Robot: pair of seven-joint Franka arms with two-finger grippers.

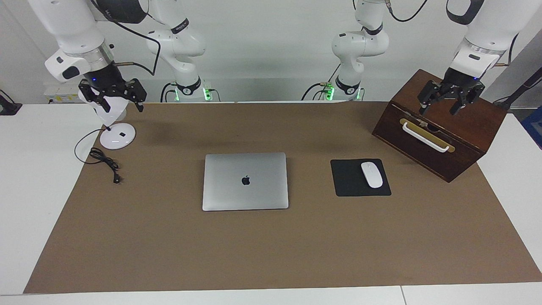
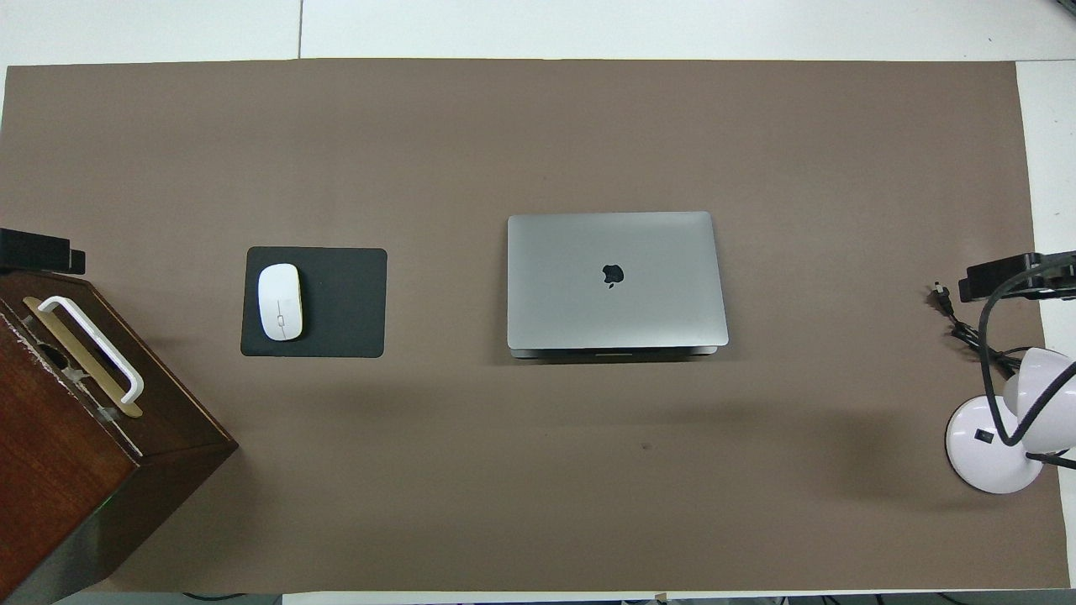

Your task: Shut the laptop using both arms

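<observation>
- Facing view: a brown mat [image 1: 271, 254] covers the white table [image 1: 38, 169] before a pale wall. The laptop [image 1: 245, 181] lies shut mid-mat. The right gripper [image 1: 113, 98] hangs spread and empty over the lamp [image 1: 114, 127]; the left gripper [image 1: 448, 98], likewise spread, over the wooden box [image 1: 440, 131].
- Overhead view: the laptop [image 2: 615, 281] lies beside the mouse pad [image 2: 336, 302] carrying a white mouse [image 2: 280, 301].

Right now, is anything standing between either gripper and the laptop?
Yes, the mouse pad and mouse. The left gripper hangs open over the wooden box, the right gripper open over the lamp; the pad lies between the left gripper and the closed laptop.
</observation>
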